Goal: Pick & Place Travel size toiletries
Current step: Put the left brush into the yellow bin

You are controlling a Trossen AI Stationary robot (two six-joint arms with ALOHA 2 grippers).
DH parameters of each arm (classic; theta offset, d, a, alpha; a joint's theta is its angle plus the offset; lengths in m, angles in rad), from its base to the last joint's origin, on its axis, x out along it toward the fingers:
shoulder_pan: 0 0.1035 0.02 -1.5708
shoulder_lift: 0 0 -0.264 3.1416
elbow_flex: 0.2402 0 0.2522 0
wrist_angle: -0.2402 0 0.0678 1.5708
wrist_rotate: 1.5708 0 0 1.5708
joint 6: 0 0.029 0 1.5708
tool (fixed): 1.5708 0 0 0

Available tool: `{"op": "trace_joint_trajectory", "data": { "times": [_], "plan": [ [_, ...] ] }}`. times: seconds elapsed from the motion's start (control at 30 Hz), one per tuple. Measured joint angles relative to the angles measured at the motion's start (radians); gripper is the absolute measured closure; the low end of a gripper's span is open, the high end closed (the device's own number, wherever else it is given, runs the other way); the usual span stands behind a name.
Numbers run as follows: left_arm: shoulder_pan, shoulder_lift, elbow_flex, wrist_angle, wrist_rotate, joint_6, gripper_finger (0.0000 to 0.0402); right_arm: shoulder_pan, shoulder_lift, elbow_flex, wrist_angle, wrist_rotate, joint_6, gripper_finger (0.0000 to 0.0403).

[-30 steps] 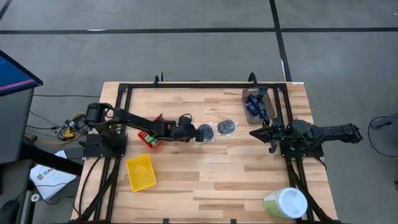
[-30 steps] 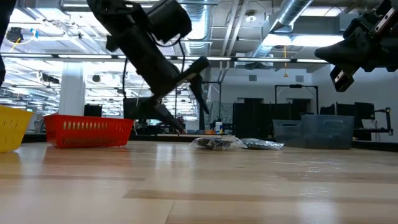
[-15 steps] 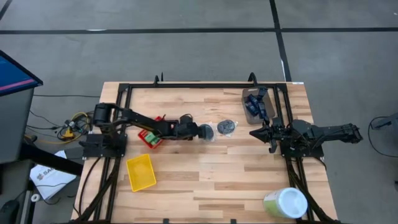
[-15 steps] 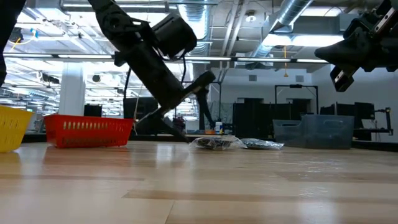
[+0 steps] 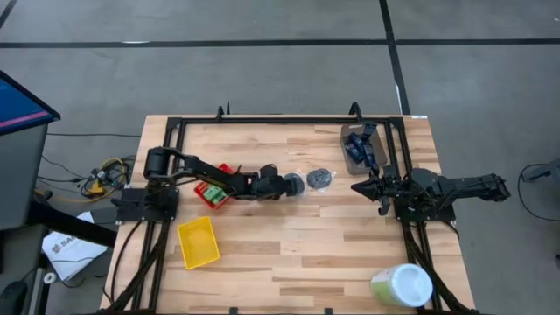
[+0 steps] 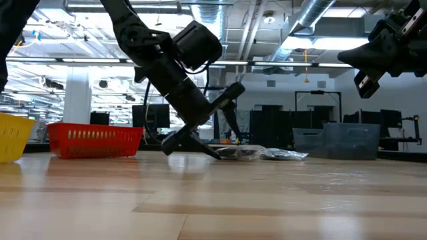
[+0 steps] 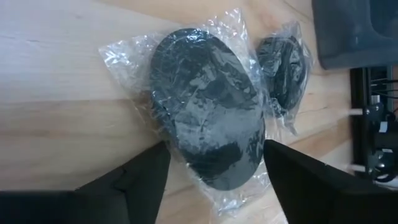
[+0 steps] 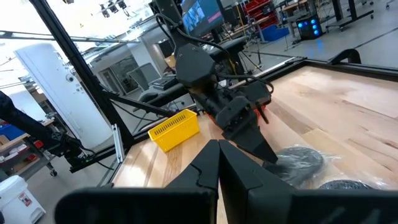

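Left wrist view: left gripper (image 7: 214,165) open astride bagged disc (image 7: 208,134)

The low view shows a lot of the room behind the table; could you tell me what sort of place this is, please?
Most likely a robotics lab or workshop in an industrial hall: exposed ceiling ducts, computer monitors on benches behind, and a butcher-block table framed in black rails carrying two robot arms.

Matt dark disc (image 7: 208,118) in crinkled glossy clear plastic wrap, smooth pale wooden table (image 7: 56,81), red plastic bin (image 6: 93,141)
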Motion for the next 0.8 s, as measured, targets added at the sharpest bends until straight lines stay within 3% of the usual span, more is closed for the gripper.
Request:
{"op": "trace_joint_trajectory", "data": {
  "times": [0.17,0.53,0.8],
  "plan": [
    [0.0,0.003,0.0,-0.008,-0.005,-0.001,0.0196,0.0,0.0,0.0,0.001,0.0,0.0,0.0403],
    [0.003,0.007,-0.002,-0.015,-0.056,0.003,0.038,0.0,0.0,0.0,0.001,0.0,0.0,0.0403],
    [-0.016,-0.013,-0.002,0.021,-0.043,0.043,0.0397,0.0,0.0,0.0,0.001,0.0,0.0,0.0403]
  ]
}}
